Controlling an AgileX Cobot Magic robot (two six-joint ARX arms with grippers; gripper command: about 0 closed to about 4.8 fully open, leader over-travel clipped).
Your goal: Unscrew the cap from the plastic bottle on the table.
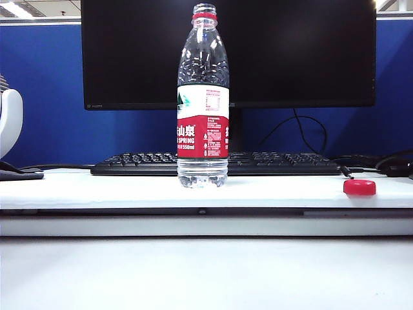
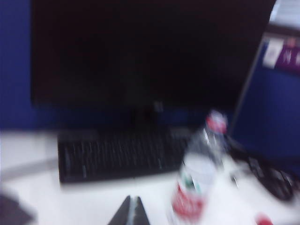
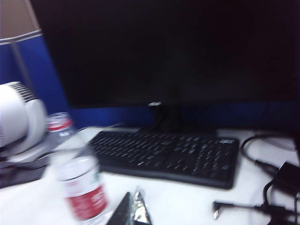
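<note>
We saw the bottle (image 1: 202,97) standing upright on the white worktop (image 1: 97,188), in front of the keyboard (image 1: 271,163) and the dark monitor (image 1: 297,51), its neck bare. The red cap (image 1: 359,187) lay on the worktop, well apart to the right in the exterior view. In each blurred wrist view the left end effector (image 2: 131,213) and the right end effector (image 3: 133,211) were closed, gripping nothing, held above the worktop and pointed toward the keyboard.
</note>
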